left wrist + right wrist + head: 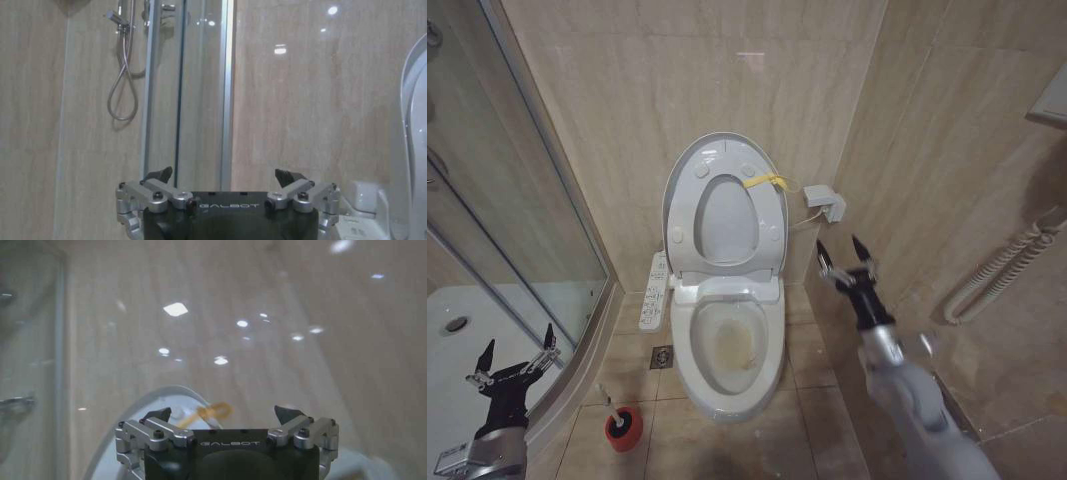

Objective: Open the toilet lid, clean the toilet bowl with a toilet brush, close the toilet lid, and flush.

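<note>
Toilet lid (725,160) stands raised against the back wall with the seat ring (772,225) up in front of it, the yellow strap (766,181) hanging across its upper edge. The right tool (847,265) hovers in the air just beside the raised seat, on its right, with its two fingers spread wide and nothing between them. In the right wrist view that tool (225,416) points toward the lid's top edge (157,395) and the strap (212,411). Below and to its left, the toilet bowl (772,365) is uncovered, its inside stained yellowish, with the button panel (655,293) along its left side. The toilet brush (607,399) sits in its red cup holder (624,428) on the floor tiles (807,350), left of the bowl's front. The left tool (517,352) hangs low and well apart from the bowl, by the glass shower enclosure (517,210), fingers wide apart and empty. Its own wrist view shows the tool (225,176) facing the shower frame (227,90).
</note>
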Motion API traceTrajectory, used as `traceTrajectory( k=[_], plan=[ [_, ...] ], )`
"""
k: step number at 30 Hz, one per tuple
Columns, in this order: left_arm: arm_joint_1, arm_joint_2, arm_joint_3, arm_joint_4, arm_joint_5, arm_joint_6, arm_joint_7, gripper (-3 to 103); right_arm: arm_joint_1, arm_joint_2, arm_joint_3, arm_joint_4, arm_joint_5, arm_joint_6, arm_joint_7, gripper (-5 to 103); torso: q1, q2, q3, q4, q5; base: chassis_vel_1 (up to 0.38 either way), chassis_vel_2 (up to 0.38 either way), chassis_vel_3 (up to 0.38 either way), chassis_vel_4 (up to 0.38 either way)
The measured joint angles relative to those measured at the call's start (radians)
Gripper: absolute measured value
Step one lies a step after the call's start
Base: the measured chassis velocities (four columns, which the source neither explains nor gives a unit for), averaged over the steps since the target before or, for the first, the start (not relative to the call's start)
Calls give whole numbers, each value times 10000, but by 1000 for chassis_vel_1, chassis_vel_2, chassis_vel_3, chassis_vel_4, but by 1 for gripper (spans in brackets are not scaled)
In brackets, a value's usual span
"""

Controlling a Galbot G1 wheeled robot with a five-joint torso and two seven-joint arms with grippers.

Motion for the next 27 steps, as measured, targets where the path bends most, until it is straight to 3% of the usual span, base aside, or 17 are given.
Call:
traceTrajectory(
  k=[3, 8, 12, 15, 16, 18, 20, 21, 22, 24, 27],
  plan=[
    [-245, 26, 211, 225, 0, -53, 3, 100, -1698, 695, 332, 935, -515, 165, 712, 100, 0, 0, 0, 3, 1, 0, 0, 0, 0],
    [-598, 129, 480, 735, 122, -381, 147, 100, -3413, 927, 375, 1748, -1163, 601, 1196, 100, -1, 1, 0, -2, -4, 0, 0, 0, 0],
    [-923, 333, 625, 1366, -34, -749, 855, 100, -4467, 1081, 517, 1999, -1824, 1355, 1174, 100, -1, 1, 0, -1, -3, 0, 0, 0, 0],
    [-1121, 569, 520, 2237, -400, -1549, 2587, 100, -4581, 1361, 566, 1711, -2319, 1898, 959, 100, 0, 0, 1, 2, -3, 0, 0, 0, 0],
    [-1121, 569, 520, 2237, -400, -1549, 2587, 100, -4581, 1361, 566, 1711, -2319, 1898, 959, 100, 0, 0, 1, 2, -3, 0, 0, 0, 0],
    [-1110, 743, 393, 2686, -763, -1898, 4055, 100, -4413, 1636, 579, 1332, -2742, 2204, 813, 100, 1, -1, 2, 3, -3, 0, 0, 0, 0],
    [-1122, 993, 260, 3349, -1490, -2304, 5981, 100, -4044, 1979, 549, 901, -3119, 2416, 679, 100, 1, -1, 2, 4, -1, 0, 0, 0, 0],
    [-1122, 993, 260, 3349, -1490, -2304, 5981, 100, -4044, 1979, 549, 901, -3119, 2416, 679, 100, 1, -1, 2, 4, -1, 0, 0, 0, 0],
    [-1221, 1143, 247, 3799, -1767, -2464, 6813, 100, -3810, 2138, 504, 702, -3175, 2443, 672, 100, 1, -1, 2, 7, -1, 0, 0, 0, 0],
    [-1560, 1395, 352, 4765, -2035, -2643, 7792, 100, -3416, 2363, 408, 399, -3216, 2451, 670, 100, 1, -1, 2, 5, 0, 0, 0, 0, 0],
    [-1970, 1529, 624, 5773, -2085, -2722, 8164, 100, -3137, 2547, 345, 193, -3259, 2451, 649, 100, 2, -1, 3, 1, -2, 0, 0, 0, 0]
  ],
)
